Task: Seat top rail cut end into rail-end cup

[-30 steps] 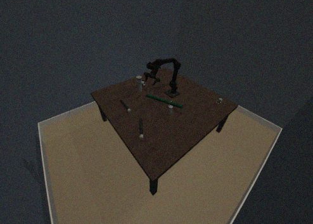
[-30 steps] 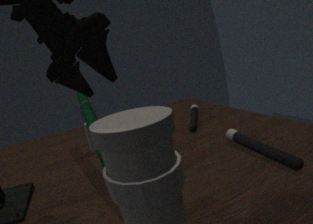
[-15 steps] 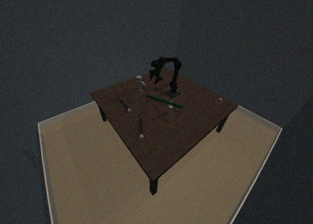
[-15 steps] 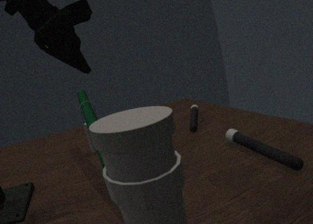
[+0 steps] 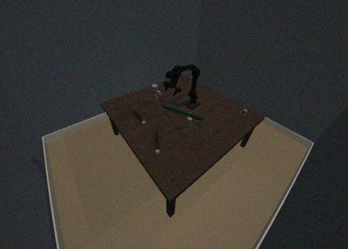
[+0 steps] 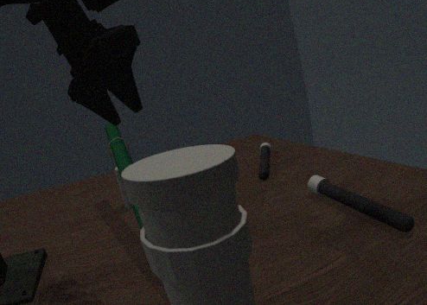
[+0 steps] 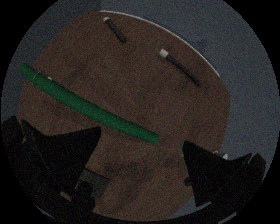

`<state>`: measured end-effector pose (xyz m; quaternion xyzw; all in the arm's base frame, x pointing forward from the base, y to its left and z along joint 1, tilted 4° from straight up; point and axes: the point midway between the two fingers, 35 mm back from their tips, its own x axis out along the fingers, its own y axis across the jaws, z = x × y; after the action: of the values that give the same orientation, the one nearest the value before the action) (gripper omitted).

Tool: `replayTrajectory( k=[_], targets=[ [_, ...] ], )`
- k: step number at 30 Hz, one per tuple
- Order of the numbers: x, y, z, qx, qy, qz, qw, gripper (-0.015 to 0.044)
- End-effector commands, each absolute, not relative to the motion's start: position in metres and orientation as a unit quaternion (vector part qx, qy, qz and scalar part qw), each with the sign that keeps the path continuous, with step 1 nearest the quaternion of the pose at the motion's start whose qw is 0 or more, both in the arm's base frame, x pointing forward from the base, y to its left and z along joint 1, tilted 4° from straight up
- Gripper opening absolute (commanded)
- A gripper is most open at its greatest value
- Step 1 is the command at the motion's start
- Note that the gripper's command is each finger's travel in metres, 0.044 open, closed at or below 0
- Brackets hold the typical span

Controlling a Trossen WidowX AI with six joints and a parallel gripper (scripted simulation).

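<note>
The green rail [image 5: 176,110] [image 6: 118,153] [image 7: 90,107] passes through the thin loop [image 7: 36,76] on the short loop-cap post [image 5: 189,122]. Its near end stops short of the big grey post [image 5: 155,96] [image 6: 207,274] in the top view, apart from the small pale cup [image 5: 159,92] beside that post. The pale brace band [image 6: 190,249] sits a little below the white post cap [image 6: 179,163]. The cup is hidden in the exterior view. My gripper [image 5: 170,92] [image 6: 127,117] [image 7: 144,139] is open and empty above the rail's near end, which shows between its fingers in the wrist view.
Two dark rods with white ends, one [image 5: 139,117] [image 6: 363,205] [image 7: 182,68] nearer the big post and one [image 5: 157,142] [image 6: 264,162] [image 7: 115,30] farther off, lie on the table. A small pale fitting [image 5: 244,112] lies near the right edge. The arm's base [image 5: 191,104] is beside the rail.
</note>
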<state>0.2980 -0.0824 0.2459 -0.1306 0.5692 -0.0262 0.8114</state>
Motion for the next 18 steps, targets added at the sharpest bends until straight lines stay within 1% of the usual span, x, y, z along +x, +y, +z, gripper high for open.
replayTrajectory(
  k=[1, 7, 9, 18],
  targets=[
    [0.308, -0.078, 0.213, -0.307, 0.607, 0.165, 0.714, 0.044],
    [0.314, -0.073, 0.176, -0.454, 0.572, 0.388, 0.562, 0.044],
    [0.314, -0.072, 0.168, -0.478, 0.554, 0.434, 0.525, 0.044],
    [0.314, -0.072, 0.167, -0.48, 0.552, 0.44, 0.521, 0.044]
  ],
)
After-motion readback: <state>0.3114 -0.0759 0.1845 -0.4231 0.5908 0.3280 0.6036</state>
